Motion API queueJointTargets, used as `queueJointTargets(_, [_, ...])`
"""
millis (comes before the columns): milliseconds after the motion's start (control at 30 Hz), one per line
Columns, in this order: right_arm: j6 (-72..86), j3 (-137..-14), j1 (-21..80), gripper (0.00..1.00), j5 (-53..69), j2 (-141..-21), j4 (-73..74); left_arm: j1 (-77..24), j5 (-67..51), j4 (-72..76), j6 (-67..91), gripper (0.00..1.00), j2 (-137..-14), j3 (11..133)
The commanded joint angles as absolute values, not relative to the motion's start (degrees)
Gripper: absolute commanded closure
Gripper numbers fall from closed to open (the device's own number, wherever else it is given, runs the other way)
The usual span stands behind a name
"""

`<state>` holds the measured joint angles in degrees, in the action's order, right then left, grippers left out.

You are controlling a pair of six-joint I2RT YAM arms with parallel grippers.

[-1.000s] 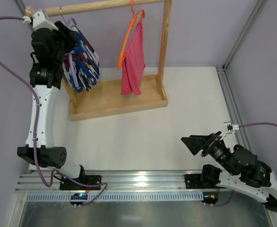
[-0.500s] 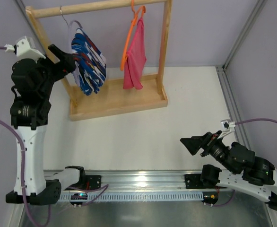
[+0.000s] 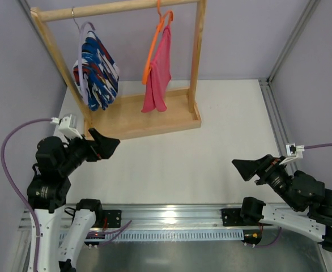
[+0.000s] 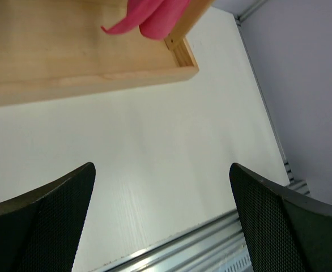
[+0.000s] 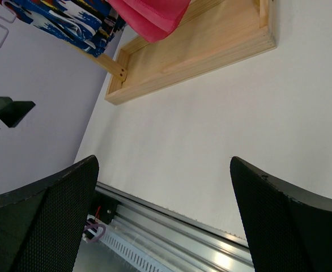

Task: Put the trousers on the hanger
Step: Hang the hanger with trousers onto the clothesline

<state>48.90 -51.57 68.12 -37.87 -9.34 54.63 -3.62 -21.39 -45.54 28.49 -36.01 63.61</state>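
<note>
Top external, left arm (image 3: 51, 170) folded low, left fingers (image 3: 105, 145) wide, empty, right arm (image 3: 302, 191) crouched, right fingers (image 3: 249, 168) wide

The trousers (image 5: 69, 20) and pink cloth (image 5: 154, 14) run off the right wrist view's top edge.

Trousers (image 3: 98, 71) on hanger (image 3: 79, 71); hangs L end of rail (image 3: 120, 8).

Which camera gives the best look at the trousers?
The top external view: the trousers hang in full under the wooden rail. The right wrist view catches only an edge at its top corner; the left wrist view shows none.
</note>
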Motion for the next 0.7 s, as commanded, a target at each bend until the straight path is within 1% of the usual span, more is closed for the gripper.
queueJointTargets(0, [48.96, -49.41, 68.03, 0.0, -41.3, -8.09, 54.93, -3.52, -30.23, -39.3, 32.95, 0.0, -29.46, 53.31])
queueJointTargets(67, [49.39, -48.69, 68.03, 0.0, -41.75, -7.91, 55.19, -3.52, -31.8, -35.36, 36.2, 0.0, -26.02, 49.06])
queueJointTargets(100, [49.83, -48.08, 68.11, 0.0, -41.75, -7.82, 55.2, -3.6, -32.95, -33.33, 38.73, 0.0, -25.41, 44.78])
queueJointTargets(200, [49.92, -47.55, 68.03, 0.0, -42.36, -7.82, 54.67, -3.52, -35.94, -28.13, 41.3, 0.0, -24.26, 39.66])
queueJointTargets(400, [49.4, -46.32, 68.03, 0.0, -42.71, -8.7, 52.83, -3.78, -36.73, -23.91, 42.27, 0.0, -24.43, 37.09])
queueJointTargets(667, [49.13, -45.7, 68.03, 0.0, -42.63, -9.58, 51.24, -5.45, -36.74, -24.61, 42.1, 0.0, -22.06, 36.12])
